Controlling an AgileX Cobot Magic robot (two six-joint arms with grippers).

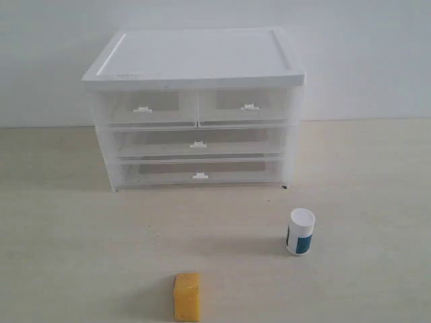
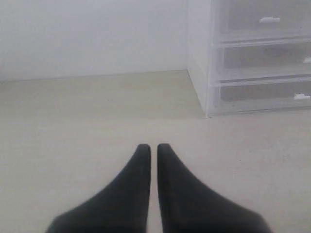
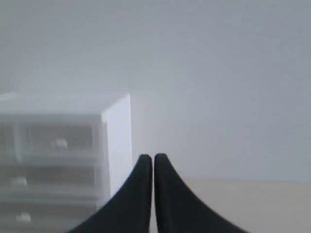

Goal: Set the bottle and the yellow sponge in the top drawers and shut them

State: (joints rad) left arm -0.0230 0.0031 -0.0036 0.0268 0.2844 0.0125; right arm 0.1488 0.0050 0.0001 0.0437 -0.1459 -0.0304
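The white bottle [image 1: 300, 231] with its teal label stands upright on the table, front right of the drawer unit. The yellow sponge [image 1: 186, 296] sits near the front edge, left of the bottle. Both top drawers are pushed in: the left one [image 1: 143, 108] and the right one [image 1: 246, 105], each with a white tab handle. Neither arm shows in the exterior view. My left gripper [image 2: 150, 145] is shut with nothing in it, well above the bare table left of the unit. My right gripper [image 3: 153, 156] is shut and holds nothing, right of the unit. The left top drawer [image 2: 265, 19] and the right top drawer [image 3: 58, 138] also show.
The white drawer unit [image 1: 195, 57] stands at the back of the pale table [image 1: 74, 235] against a white wall. Below the top drawers are two full-width drawers, the upper [image 1: 197, 143] and the lower [image 1: 200, 172], both pushed in.
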